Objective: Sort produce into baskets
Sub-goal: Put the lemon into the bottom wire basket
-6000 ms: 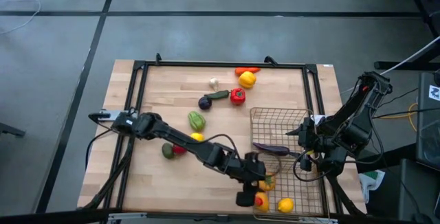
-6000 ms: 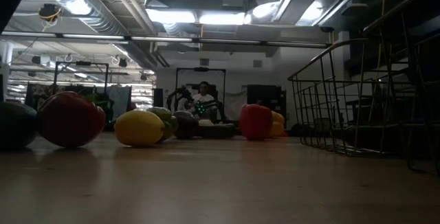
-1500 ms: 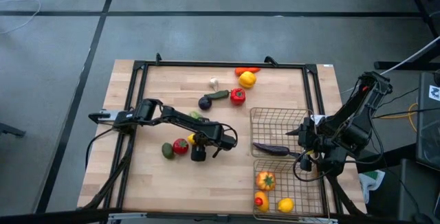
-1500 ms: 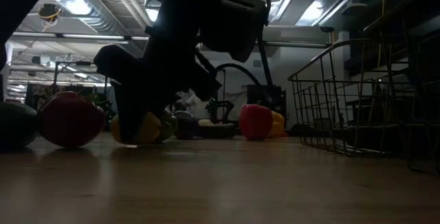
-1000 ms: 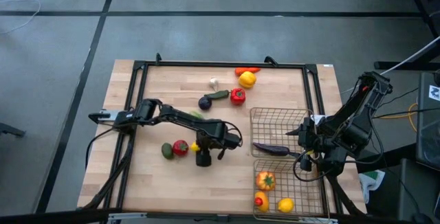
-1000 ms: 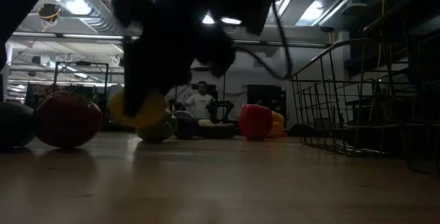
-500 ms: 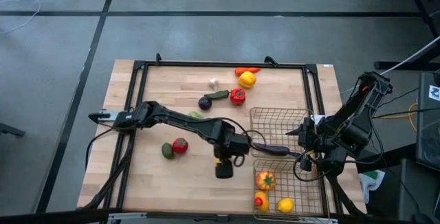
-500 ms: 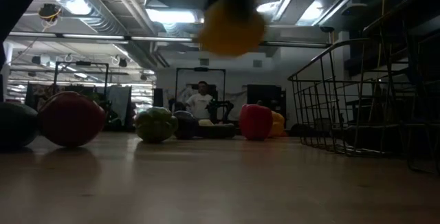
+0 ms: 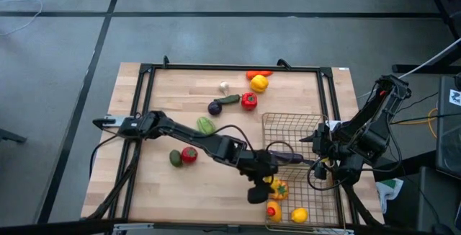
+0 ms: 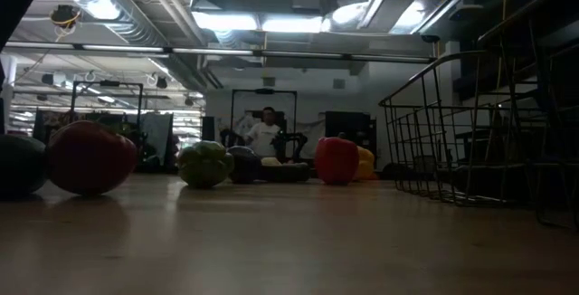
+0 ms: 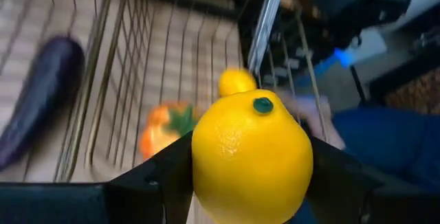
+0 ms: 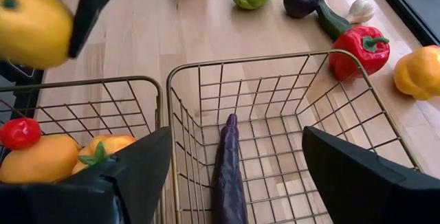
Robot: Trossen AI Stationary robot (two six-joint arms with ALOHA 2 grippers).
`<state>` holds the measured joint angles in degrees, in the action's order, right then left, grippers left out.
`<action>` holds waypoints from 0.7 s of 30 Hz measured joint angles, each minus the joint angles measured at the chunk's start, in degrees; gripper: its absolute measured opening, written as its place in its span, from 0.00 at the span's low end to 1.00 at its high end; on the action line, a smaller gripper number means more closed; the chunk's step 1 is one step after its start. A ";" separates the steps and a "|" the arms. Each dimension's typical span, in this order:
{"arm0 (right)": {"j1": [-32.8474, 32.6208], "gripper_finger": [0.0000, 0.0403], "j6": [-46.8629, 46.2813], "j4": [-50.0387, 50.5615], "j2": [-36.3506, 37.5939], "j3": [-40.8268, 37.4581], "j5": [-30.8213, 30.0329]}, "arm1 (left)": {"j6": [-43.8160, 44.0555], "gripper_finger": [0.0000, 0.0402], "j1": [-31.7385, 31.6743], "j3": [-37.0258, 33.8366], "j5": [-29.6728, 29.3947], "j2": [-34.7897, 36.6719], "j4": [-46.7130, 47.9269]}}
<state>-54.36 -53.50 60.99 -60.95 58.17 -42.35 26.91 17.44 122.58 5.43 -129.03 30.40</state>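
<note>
I see the left fingers (image 11: pixel 251 183) gripping a lemon (image 11: pixel 251 157) above the pale wooden surface (image 9: pixel 187 184). My right fingers (image 12: pixel 234 183) hang open over a basket (image 12: pixel 275 66). A person (image 10: pixel 265 134) stands in the dim room.

The lemon (image 11: pixel 251 157) in my left gripper (image 11: pixel 247 183) has a glossy, finely dimpled skin, like moulded plastic. My fingers (image 11: pixel 155 176) are matt black. The baskets (image 12: pixel 275 107) are thin bronze-toned wire, smooth with a dull sheen. The eggplant (image 12: pixel 227 169) is sleek, dark purple, faintly shiny. The red pepper (image 12: pixel 356 45) gleams. The table (image 9: pixel 180 184) is pale wood in jointed strips, satin-smooth. The garlic (image 12: pixel 361 9) looks matt, though I can't be sure.
</note>
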 joint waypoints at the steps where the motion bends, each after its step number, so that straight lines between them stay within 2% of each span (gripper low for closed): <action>1: 0.00 0.81 0.01 -0.03 -0.01 0.00 0.00 | 0.01 0.54 0.31 0.00 -0.72 -0.27 -1.30; 10: 0.00 0.81 0.01 -0.09 -0.11 0.09 -0.04 | -0.86 0.55 1.84 -0.19 -1.50 -5.53 -13.69; 21: 0.01 0.81 0.01 0.03 -0.35 0.07 -0.04 | -8.20 0.55 2.94 -0.26 -2.95 -9.65 -15.50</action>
<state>-54.35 -53.49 61.02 -61.30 58.24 -42.39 18.71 20.38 122.32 2.48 -138.68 14.89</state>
